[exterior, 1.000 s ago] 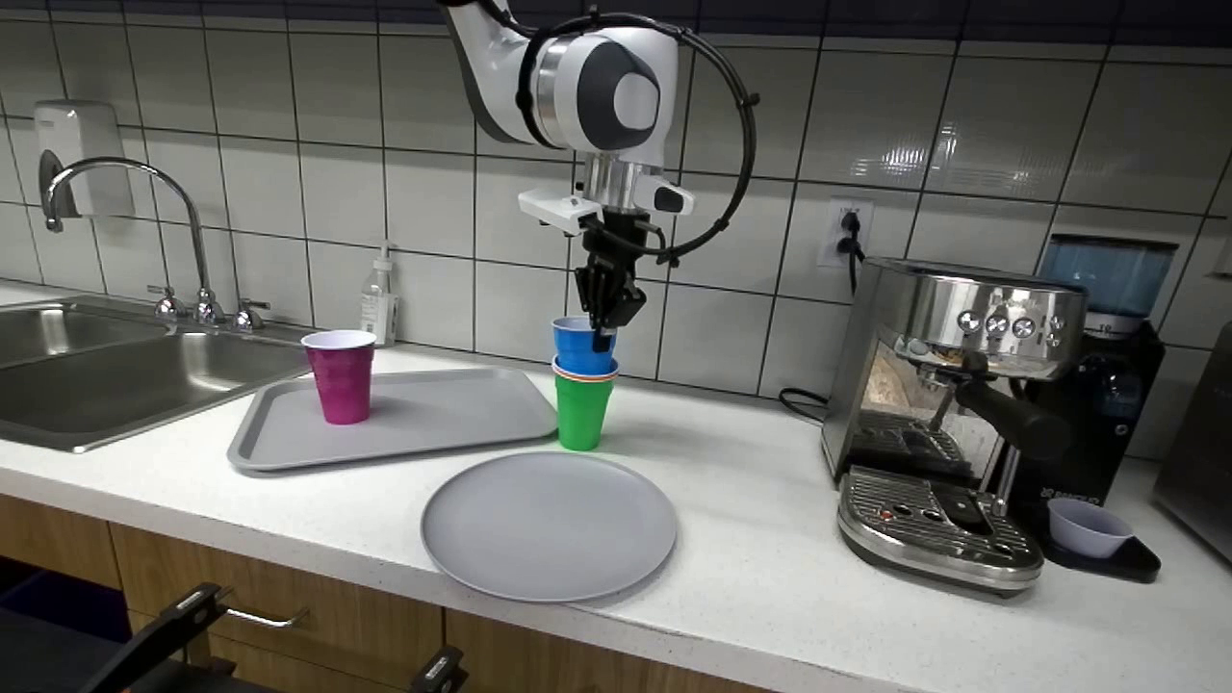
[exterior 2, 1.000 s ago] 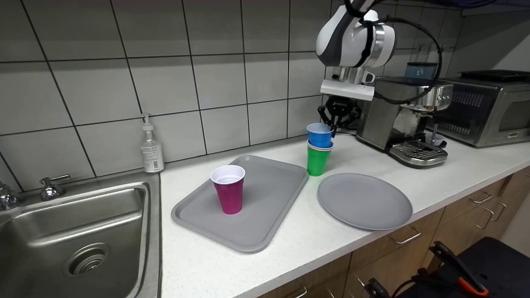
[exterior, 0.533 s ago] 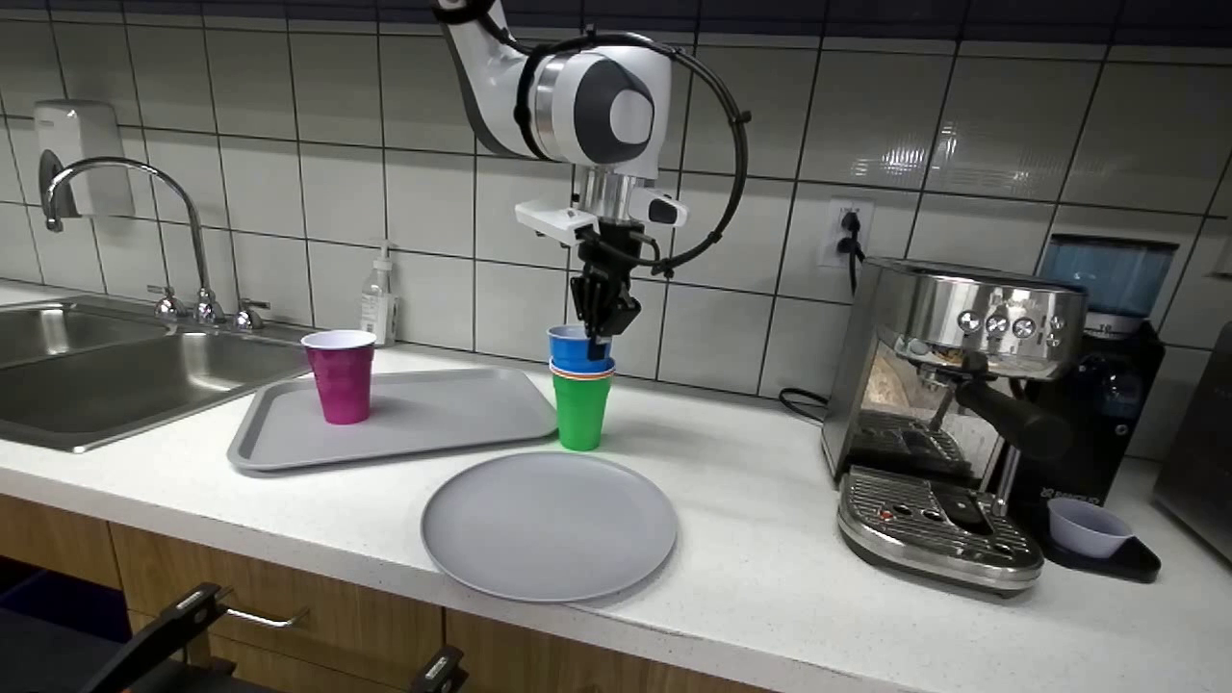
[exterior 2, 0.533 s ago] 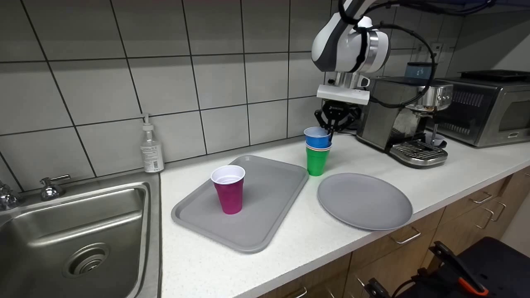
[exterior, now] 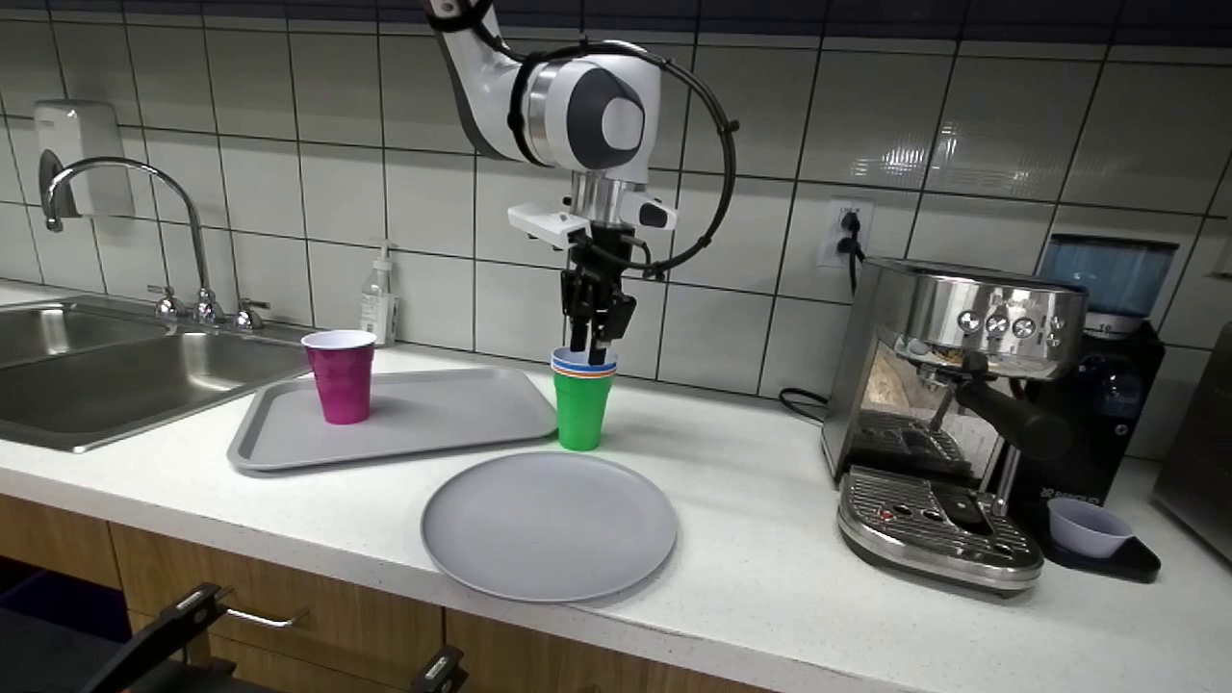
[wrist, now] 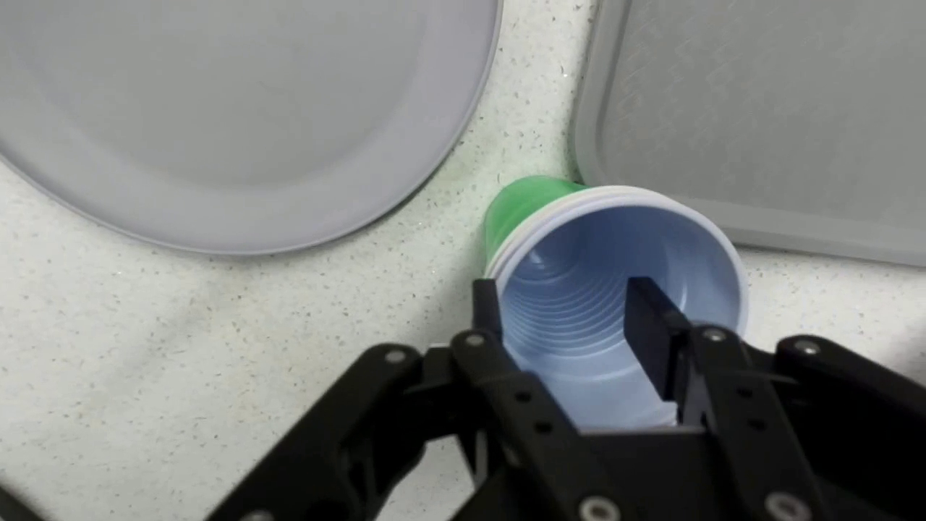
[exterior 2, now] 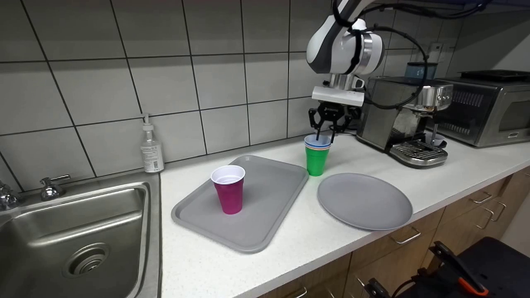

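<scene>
A blue cup with a pale inside point(wrist: 571, 246) sits nested deep in a green cup point(exterior: 580, 414), with an orange-white rim between them. The stack stands upright on the counter between the tray and the plate; it also shows in an exterior view point(exterior 2: 316, 162). My gripper point(wrist: 564, 298) is open just above the stack in both exterior views. In the wrist view one finger point(wrist: 486, 304) is at the outer edge of the blue rim and the other finger point(wrist: 651, 325) is over the cup's mouth. Whether either touches the cup cannot be told.
A magenta cup point(exterior 2: 230, 196) stands on a grey tray point(exterior 2: 269, 186). A round grey plate point(exterior: 549, 525) lies near the counter's front edge. A sink point(exterior: 144, 395), soap bottle point(exterior: 378, 303), espresso machine point(exterior: 962, 318) and microwave point(exterior 2: 484, 107) are around.
The blue cup has gone down from standing high in the green cup to nesting with only its rim showing. My gripper has moved down, slightly sideways toward the tray, and opened, letting it go.
</scene>
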